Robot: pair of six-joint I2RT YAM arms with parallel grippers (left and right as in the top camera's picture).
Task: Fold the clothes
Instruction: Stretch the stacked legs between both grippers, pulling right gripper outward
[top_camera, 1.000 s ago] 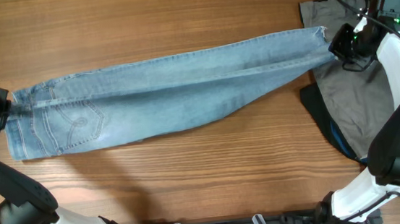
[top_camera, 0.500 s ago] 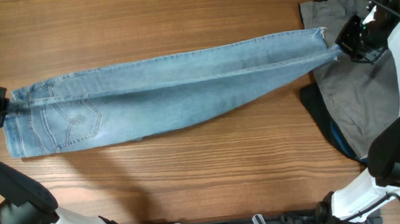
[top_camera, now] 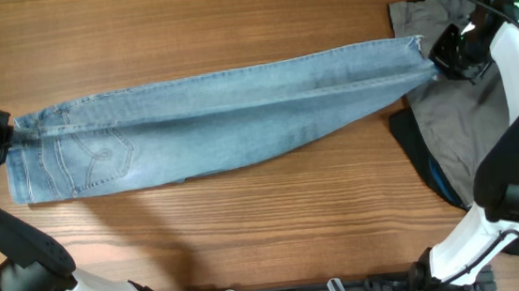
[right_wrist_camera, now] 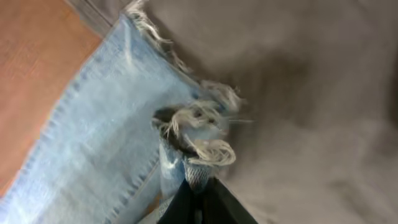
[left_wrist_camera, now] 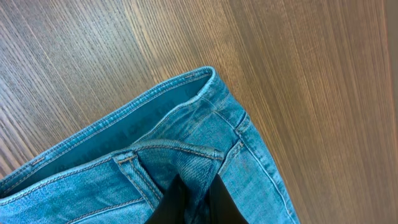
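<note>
Stretch step: jeans [top_camera: 219,111] flat, 9-to-3; left claw [top_camera: 3,141] pinches waistband, right claw [top_camera: 436,62] pinches hem. Next, probably: carry hem toward 9 o'clock.

The jeans [top_camera: 210,121] lie across the worktop [top_camera: 230,25], waist at the left edge, leg ends on a garment [top_camera: 461,137] at the right edge, which lies on a cloth [top_camera: 419,162].

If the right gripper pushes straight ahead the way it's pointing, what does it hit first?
The jeans' frayed hem, which its fingers pinch; beyond that likely the grey garment, though depth is unclear.
</note>
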